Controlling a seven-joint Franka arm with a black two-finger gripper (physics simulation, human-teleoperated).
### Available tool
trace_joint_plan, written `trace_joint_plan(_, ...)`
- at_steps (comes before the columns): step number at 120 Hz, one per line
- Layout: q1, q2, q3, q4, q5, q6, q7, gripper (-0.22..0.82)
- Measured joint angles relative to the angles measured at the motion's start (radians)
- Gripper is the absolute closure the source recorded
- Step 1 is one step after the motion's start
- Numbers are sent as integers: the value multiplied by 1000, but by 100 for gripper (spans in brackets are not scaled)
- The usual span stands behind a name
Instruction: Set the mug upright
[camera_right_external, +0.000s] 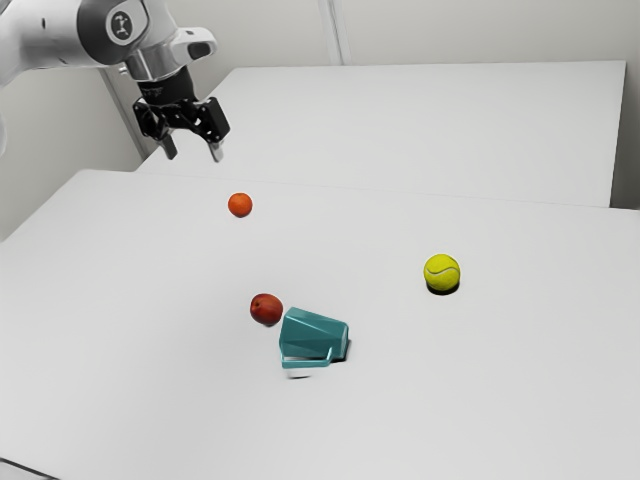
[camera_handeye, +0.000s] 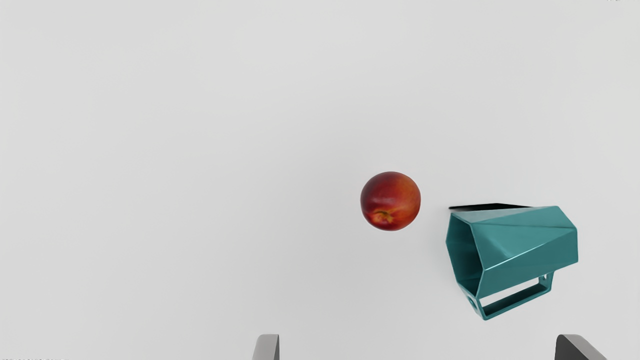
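At the exterior view's left, a thin dark line runs across the lower corner. Above it, the white arm comes in over the far part of the white worktop. Next come the black fingers, which point downward, high above the surface. They are spread widely apart, and there is nothing between them.

A little to the right of the fingers, and nearer to the camera, a small orange sits on the worktop. Then follows a dark red nectarine, closer to the camera than the orange. In the wrist view its stem hollow is visible, and its skin changes from deep red to orange.

Just beside the nectarine, there is the teal mug. It lies on its side on the worktop, so it is not upright. Its body has flat, angular faces. The open mouth is turned toward the nectarine's side, and the base points away from it. The handle is on the side of the mug nearer to the exterior camera. A small gap separates mug and nectarine.

Farthest to the right, a yellow tennis ball rests on the worktop, well apart from the mug.
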Motion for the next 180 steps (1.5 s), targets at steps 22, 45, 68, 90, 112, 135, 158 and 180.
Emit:
trace_joint_plan(22,20,0,0,-3,-4,-2,-2,0)
trace_joint_plan(45,25,-14,1,-36,-16,-12,-4,0)
trace_joint_plan(68,35,-45,-1,-138,-80,-15,-53,0)
trace_joint_plan(90,48,-93,-1,-287,-194,80,-34,0)
trace_joint_plan(112,82,-145,-2,-455,-296,191,23,0)
trace_joint_plan(135,78,-200,-5,-626,-438,330,136,0)
trace_joint_plan(158,78,-224,-6,-775,-613,449,284,0)
trace_joint_plan(180,80,-223,-4,-866,-752,514,422,0)
